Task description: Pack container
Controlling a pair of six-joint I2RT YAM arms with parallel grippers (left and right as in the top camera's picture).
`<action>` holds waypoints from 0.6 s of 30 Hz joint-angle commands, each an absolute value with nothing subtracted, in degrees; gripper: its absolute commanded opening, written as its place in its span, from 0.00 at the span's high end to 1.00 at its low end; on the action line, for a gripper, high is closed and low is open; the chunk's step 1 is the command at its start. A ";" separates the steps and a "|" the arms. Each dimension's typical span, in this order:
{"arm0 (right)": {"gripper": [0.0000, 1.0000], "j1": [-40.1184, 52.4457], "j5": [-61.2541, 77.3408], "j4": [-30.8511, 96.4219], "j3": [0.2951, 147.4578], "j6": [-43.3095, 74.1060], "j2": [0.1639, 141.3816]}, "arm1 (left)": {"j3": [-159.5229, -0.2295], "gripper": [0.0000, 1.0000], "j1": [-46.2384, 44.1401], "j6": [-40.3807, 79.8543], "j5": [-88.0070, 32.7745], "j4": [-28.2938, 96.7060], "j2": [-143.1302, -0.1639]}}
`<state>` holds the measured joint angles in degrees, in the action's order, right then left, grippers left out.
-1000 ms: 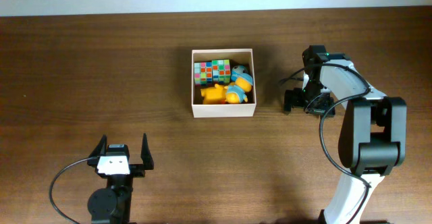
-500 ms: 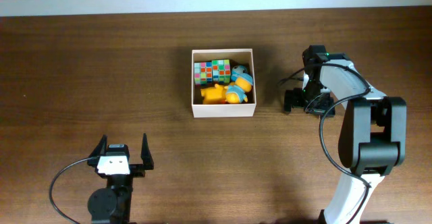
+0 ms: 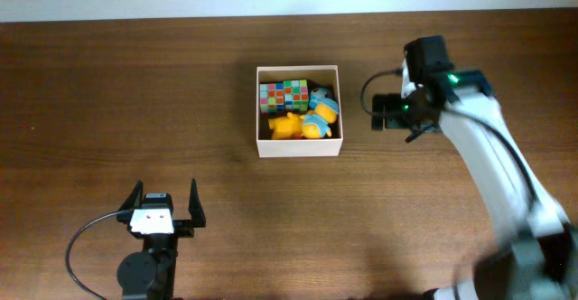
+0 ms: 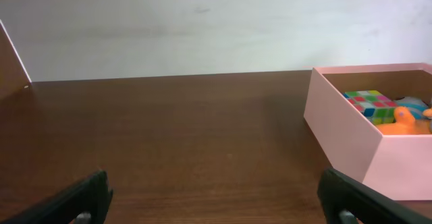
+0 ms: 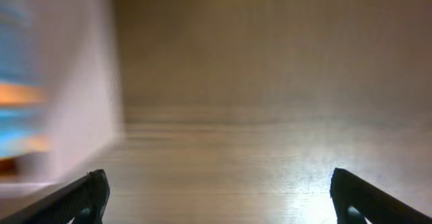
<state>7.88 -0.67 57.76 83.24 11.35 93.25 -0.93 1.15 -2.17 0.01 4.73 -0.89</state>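
the container [image 3: 298, 147] sits upper centre in the overhead frame, square, open on top, thin white walls, flat on the dark wooden table [image 3: 108, 83]. inside it: a multicoloured cube [image 3: 284, 96] against the top-left corner, a yellow toy [image 3: 287, 126] below it, and a blue-and-yellow toy [image 3: 322, 110] to the right, all packed close together. my right gripper [image 3: 379, 113] is just right of the container in that frame, level with its right wall, pointing down, near but not touching, fingers spread wide with nothing between them. my right wrist view is blurred: a white container wall [image 5: 74, 82] fills the left edge with smears of blue and orange beyond it, bare wood ahead, and my right gripper [image 5: 217, 180] is wide open. my left gripper [image 3: 165, 194] is at the lower left of the overhead frame, well apart from the container, fingers wide and empty. from the left wrist view the container [image 4: 341, 140] is at the right edge, with the cube [image 4: 368, 101] and an orange toy [image 4: 403, 118] showing over its rim.
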 commanded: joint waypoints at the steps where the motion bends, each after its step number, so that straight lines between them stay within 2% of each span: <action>1: 0.01 9.34 -2.92 55.22 83.46 10.94 82.78 | -0.49 0.01 0.91 -3.07 0.21 4.75 -0.30; 10: 0.01 9.74 -5.89 42.13 79.05 7.03 61.14 | -0.49 0.01 0.91 -3.07 0.21 4.75 -0.30; 18: 0.01 8.78 -1.72 19.77 52.10 6.39 38.96 | -0.49 0.01 0.91 -3.07 0.19 4.75 -0.30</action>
<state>9.41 -4.32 24.29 60.77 7.25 43.92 -0.93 1.15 -2.20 0.01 4.75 -0.84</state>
